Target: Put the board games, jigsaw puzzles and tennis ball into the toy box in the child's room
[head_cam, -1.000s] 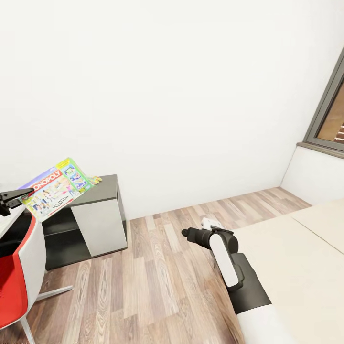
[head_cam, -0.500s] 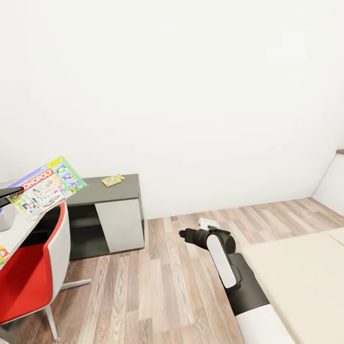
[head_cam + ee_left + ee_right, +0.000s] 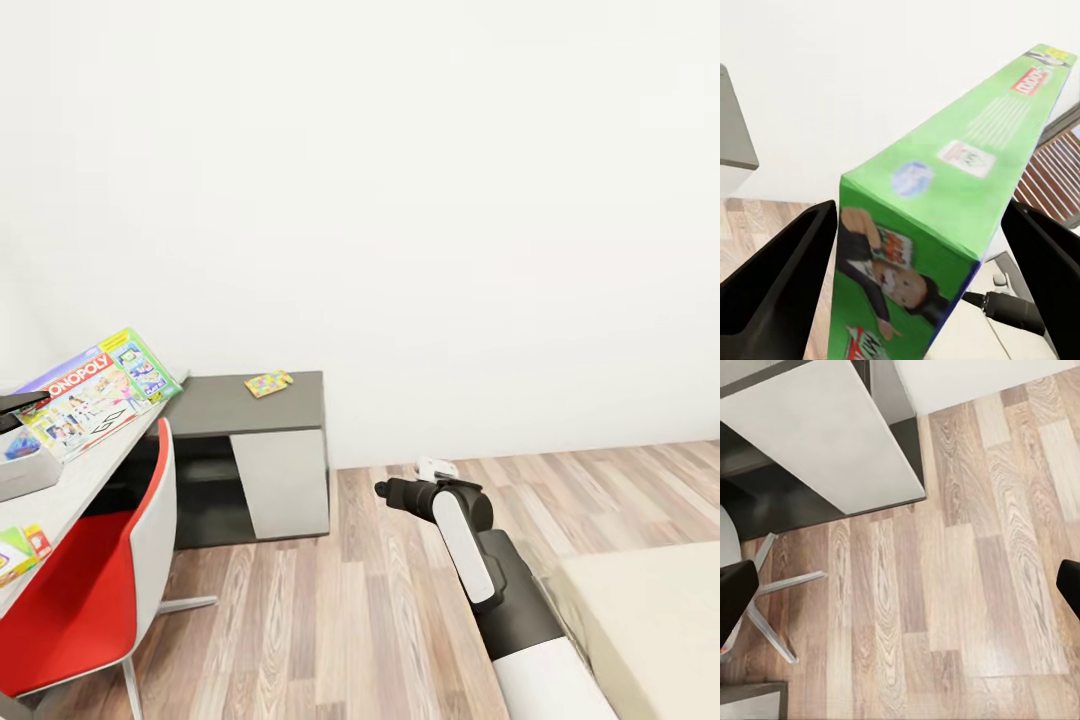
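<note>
The green-sided Monopoly board game point(image 3: 95, 393) hangs tilted over the far end of the pale table point(image 3: 80, 478), with my left gripper point(image 3: 28, 404) shut on its edge. In the left wrist view the carton's green side point(image 3: 945, 202) sits between the two dark fingers point(image 3: 780, 289). A pale grey toy box point(image 3: 28, 472) with something blue in it stands on the table. One jigsaw puzzle point(image 3: 268, 383) lies on the dark grey shelf section point(image 3: 235, 405). My right gripper point(image 3: 388, 489) hovers open over the wood floor point(image 3: 945, 585), holding nothing.
A red-and-white swivel chair point(image 3: 90, 590) stands tucked at the table. A green-and-red printed item point(image 3: 20, 552) lies near the table's front edge, cut by the frame. The cream bed corner point(image 3: 650, 620) is at lower right. A white wall runs behind.
The camera has turned left: the window has left the view, the bed has slid right, and the table, chair and toy box have come in. Both arms hold their pose.
</note>
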{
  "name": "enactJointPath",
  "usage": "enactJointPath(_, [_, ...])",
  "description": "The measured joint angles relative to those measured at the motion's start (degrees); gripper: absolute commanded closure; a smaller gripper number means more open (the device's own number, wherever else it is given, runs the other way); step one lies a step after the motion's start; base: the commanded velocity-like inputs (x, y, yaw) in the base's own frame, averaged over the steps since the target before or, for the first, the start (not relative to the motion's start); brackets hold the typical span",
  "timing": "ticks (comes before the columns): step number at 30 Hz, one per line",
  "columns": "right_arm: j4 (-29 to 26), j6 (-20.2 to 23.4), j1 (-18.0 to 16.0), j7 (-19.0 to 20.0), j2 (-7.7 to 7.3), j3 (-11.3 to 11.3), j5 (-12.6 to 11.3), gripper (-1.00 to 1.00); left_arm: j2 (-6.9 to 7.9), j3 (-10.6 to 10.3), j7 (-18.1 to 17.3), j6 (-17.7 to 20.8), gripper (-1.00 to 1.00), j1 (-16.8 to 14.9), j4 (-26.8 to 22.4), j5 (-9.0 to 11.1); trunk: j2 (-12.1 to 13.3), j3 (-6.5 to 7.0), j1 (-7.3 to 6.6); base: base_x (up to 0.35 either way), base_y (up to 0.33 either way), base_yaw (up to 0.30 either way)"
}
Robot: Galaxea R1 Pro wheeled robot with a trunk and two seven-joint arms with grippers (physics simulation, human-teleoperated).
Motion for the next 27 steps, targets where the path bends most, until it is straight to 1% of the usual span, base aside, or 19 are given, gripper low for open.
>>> enactJointPath(5, [0.0,-0.04,0.02,0.01,0.0,0.03,0.0,-1.0,0.0,0.0,0.02,-0.07,1.0,0.0,-0.02,0.0,0.0,0.0,0.0,0.302,0.125,0.002])
enactJointPath(10, [-0.01,-0.07,0.01,0.0,0.0,0.07,0.0,-1.0,0.03,-0.06,0.02,-0.14,1.0,-0.01,-0.05,-0.02,0.0,0.0,0.01,0.251,0.228,0.064])
enactJointPath(15, [0.01,-0.08,0.02,-0.01,0.0,0.1,0.02,-1.0,0.02,-0.09,0.02,-0.23,1.0,0.01,-0.04,0.0,0.0,0.0,0.02,0.187,0.154,0.255])
enactJointPath(27, [0.01,-0.08,0.01,0.0,0.0,0.1,0.01,-1.0,-0.02,-0.09,0.03,-0.28,1.0,0.01,-0.02,0.02,0.0,0.0,0.01,0.132,0.033,0.286])
